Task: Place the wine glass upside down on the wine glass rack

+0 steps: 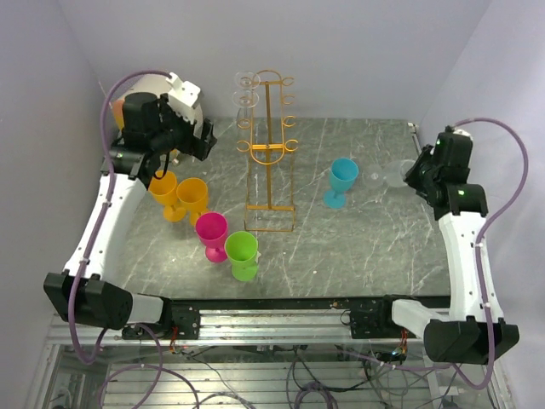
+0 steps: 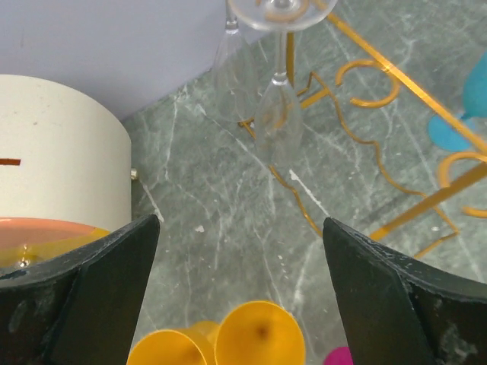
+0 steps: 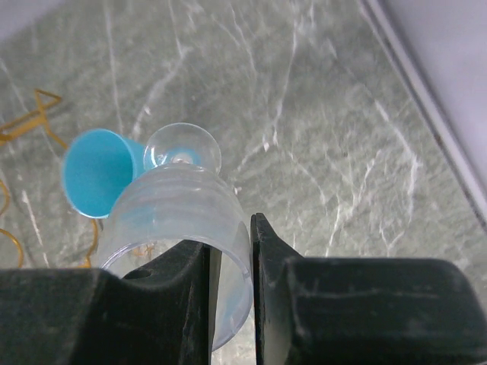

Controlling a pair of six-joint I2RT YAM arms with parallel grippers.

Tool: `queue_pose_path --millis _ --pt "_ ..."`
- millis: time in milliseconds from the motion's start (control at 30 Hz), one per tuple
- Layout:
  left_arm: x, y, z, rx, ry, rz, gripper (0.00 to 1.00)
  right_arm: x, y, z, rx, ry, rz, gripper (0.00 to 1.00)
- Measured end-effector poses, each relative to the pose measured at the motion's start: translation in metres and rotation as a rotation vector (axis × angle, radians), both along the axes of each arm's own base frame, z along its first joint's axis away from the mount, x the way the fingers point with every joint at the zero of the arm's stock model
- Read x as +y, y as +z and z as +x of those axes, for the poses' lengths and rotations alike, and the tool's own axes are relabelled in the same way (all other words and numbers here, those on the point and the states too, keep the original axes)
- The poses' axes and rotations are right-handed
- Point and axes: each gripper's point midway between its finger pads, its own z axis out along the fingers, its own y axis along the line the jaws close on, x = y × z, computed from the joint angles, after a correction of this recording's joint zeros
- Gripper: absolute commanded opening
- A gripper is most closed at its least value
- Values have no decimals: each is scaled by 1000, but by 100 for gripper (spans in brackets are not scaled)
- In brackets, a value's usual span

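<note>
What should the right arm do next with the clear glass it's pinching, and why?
Probably lift the clear ribbed wine glass well clear of the grey marble table. The right hand is clamped on its rim, and the orange-gold wire rack stands off to the left, past the blue plastic goblet, so it likely needs height before travelling.

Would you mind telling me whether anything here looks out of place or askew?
The clear wine glass beside the blue cup is tipped sideways, not upright, its rim wall pinched in the right gripper. Nothing looks spilled or broken.
</note>
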Motion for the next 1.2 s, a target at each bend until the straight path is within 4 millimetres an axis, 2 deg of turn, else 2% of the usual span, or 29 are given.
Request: queue_pose_path --millis 167,267,367,467,567,667,767,833,900,1000,1100,1200 --pt "1 44 -30 67 15 -63 99 -4 67 3 -141 8 -51 0" --pt "-6 76 -52 118 38 -199 99 -7 104 -1 -226 5 -80 0" --pt "-21 102 -72 191 19 -398 99 -4 132 -4 -295 20 -88 0" --pt "-41 104 -92 360 -19 -667 93 6 157 0 -373 69 -63 0" --pt "-58 83 -94 581 -10 -917 89 23 173 12 -432 134 2 0" --pt "-70 58 -77 782 57 -1070 91 39 185 34 -485 189 74 0" --pt "-80 57 -60 884 101 -1156 92 60 193 61 -513 229 121 0" --pt "-86 73 -56 898 98 -1203 91 86 198 75 -527 262 121 0" --pt "-90 95 -56 886 78 -1246 90 130 206 87 -553 318 114 0" --pt "-97 135 -62 842 15 -1295 88 187 209 92 -590 402 120 0" --pt "-106 163 -69 815 -40 -1322 87 209 200 95 -627 394 102 0" --pt "-112 174 -68 813 -53 -1343 85 217 189 92 -661 366 74 0"
